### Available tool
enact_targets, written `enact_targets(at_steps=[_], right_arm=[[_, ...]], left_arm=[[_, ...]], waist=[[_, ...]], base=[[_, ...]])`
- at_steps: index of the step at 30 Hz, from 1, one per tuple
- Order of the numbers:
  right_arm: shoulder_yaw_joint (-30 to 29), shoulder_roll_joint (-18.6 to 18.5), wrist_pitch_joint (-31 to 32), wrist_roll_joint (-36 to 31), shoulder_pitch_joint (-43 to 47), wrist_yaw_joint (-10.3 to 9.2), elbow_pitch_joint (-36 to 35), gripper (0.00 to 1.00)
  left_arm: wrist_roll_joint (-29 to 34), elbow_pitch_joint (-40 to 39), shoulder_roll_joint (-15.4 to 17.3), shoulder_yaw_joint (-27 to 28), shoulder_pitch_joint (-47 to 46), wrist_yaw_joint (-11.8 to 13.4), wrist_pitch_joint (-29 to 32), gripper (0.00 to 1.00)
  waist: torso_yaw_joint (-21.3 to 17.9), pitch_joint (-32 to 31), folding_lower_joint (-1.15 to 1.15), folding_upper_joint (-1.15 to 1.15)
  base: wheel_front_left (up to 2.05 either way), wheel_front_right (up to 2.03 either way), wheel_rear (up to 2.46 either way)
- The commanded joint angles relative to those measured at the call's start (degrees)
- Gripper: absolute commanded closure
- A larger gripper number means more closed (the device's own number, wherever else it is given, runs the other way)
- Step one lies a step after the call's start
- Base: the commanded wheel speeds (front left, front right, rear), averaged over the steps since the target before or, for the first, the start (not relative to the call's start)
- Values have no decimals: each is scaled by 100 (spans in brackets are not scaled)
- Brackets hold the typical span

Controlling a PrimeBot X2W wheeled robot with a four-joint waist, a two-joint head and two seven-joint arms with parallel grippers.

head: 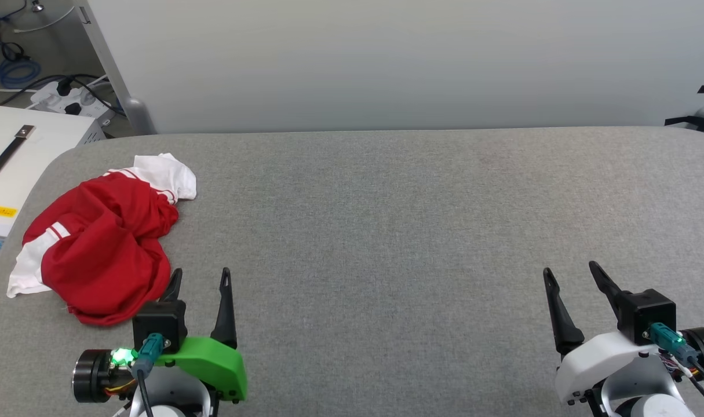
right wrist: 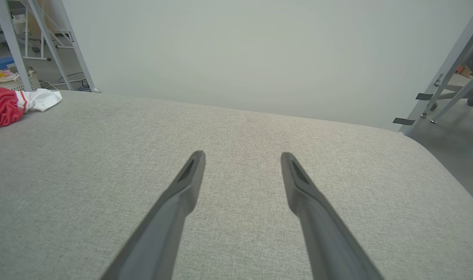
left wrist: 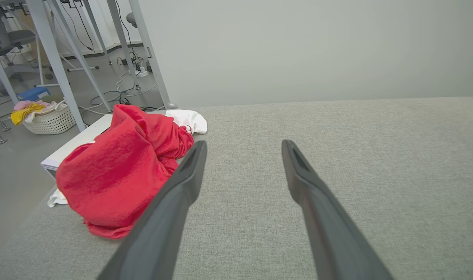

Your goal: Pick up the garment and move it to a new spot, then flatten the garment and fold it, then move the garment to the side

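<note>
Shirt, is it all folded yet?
Nothing is done yet. The shirt lies crumpled at the left edge of the table. Nothing is in hand: the left gripper and right gripper are open and empty. Picking up, moving, flattening, folding and setting aside are all left.

Garment bunched; most of its cloth buried in its own folds. In the right wrist view the left edge cuts it off. Left end effector: outer finger overlaps the garment's near hem, contact cannot be told. Both arms run off the bottom edge. Basket contents too small to identify. White box clipped at the left edge.
</note>
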Motion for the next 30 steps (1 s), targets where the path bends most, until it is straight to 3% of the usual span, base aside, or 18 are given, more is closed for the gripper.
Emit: enact_targets(at_steps=[1,30], right_arm=[[-26,0,-62,44,-6,0,-27,0],[-187,2,-400,560,70,-1,-332,0]], left_arm=[[-9,-20,-1,-20,-6,54,-67,0],[-30,-151,1,-171,30,257,-409,0]], waist=[[0,3,0,0],[-4,19,0,0]], base=[[0,0,0],[0,0,0]])
